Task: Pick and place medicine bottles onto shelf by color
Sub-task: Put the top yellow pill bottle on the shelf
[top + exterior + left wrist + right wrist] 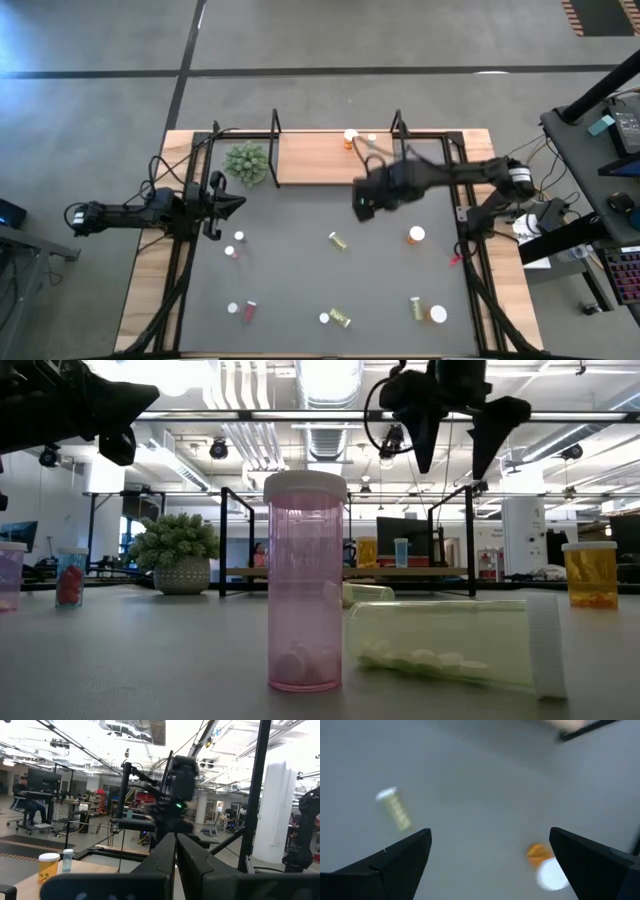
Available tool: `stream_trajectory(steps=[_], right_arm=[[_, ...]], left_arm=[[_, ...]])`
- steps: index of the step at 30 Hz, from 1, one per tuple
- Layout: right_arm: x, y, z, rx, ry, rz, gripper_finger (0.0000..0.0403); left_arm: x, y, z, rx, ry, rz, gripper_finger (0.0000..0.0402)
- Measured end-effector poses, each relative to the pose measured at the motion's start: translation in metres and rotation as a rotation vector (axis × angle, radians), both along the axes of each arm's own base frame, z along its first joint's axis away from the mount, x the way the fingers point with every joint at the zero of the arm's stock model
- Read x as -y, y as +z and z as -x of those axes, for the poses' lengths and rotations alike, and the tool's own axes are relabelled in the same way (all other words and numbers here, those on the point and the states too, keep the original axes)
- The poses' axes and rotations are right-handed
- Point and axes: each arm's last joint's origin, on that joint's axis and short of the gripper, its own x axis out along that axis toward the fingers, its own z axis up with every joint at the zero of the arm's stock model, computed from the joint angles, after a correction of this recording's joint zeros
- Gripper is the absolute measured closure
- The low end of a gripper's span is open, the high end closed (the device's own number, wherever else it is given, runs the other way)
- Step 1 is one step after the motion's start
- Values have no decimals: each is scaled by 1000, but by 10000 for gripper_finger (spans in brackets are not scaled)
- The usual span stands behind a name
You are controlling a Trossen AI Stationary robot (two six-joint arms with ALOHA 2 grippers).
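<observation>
R gripper (366, 203) hangs above the mat (290, 300), jaws spread wide, nothing in them. Orange bottle (416, 236) stands upright w/ white cap up, just right of the claw & toward the table front; yellow-green bottle (338, 241) lies on its side, long axis diagonal, to its left. Orange looks nearer. Shelf (320, 158) sits behind, one orange bottle already on it. L gripper (214, 204) parked at mat's left edge, fingers closed, empty.

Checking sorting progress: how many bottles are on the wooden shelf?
2: an orange bottle and a smaller pale one beside it, on the shelf; the right arm may hide others.
</observation>
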Motion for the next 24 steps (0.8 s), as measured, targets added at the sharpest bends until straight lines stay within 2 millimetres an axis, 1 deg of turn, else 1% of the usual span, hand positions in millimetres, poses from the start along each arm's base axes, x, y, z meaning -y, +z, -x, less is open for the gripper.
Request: stream_trajectory(steps=[4,7,9,13,16,20,24], right_arm=[[-30,-17,-6,71,80,-8,7],[-45,-26,-7,104,183,-2,7],[-51,-29,-7,113,190,-10,7],[-57,-32,-8,132,198,-10,7],[-57,-32,-7,120,238,-2,7],[-57,-32,-8,136,237,-4,7],[-58,-32,-15,180,334,12,7]], left_arm=[[0,0,0,0,0,0,402],[0,0,0,-1,0,0,402],[0,0,0,0,0,0,402],[0,0,0,0,0,0,402],[0,0,0,0,0,0,402],[0,0,0,0,0,0,402],[0,0,0,0,0,0,402]])
